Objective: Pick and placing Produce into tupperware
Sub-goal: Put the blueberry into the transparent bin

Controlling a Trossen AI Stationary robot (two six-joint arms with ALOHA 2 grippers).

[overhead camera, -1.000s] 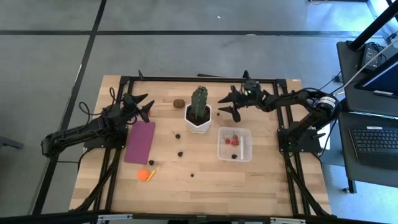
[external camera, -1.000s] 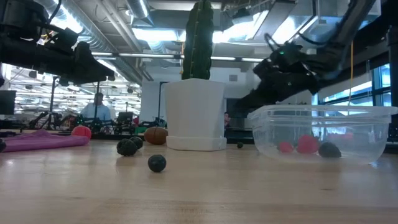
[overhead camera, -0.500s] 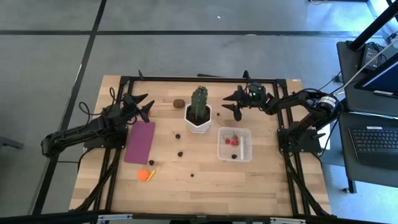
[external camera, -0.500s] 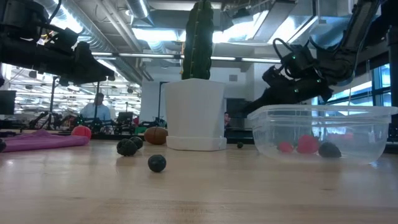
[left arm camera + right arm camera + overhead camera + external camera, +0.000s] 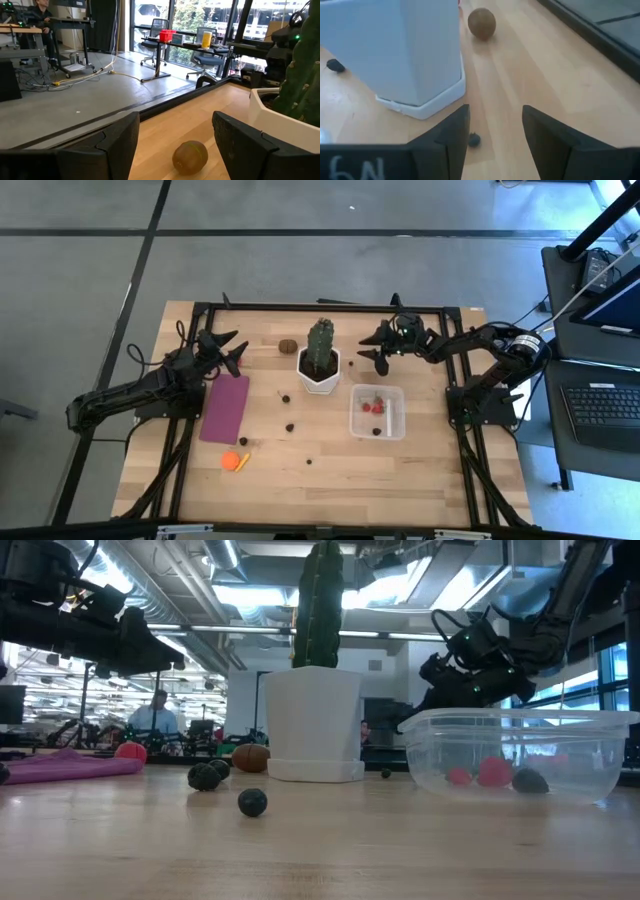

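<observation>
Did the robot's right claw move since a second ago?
Yes. In the high view the right gripper has pulled back a little from the cactus pot, toward the table's right side, and hangs open above the tupperware's far edge.

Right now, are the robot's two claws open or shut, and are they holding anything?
Left gripper: open, holding nothing, by the purple mat.
Right gripper: open, holding nothing, above a small dark berry beside the white pot.

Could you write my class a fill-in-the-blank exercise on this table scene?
1. The cactus stands in a ____ pot.
2. The clear tupperware holds small ____ pieces and one dark berry.
3. The mat is ____ in colour.
4. The brown kiwi lies on the ____.

Missing words: white; red; purple; table
</observation>
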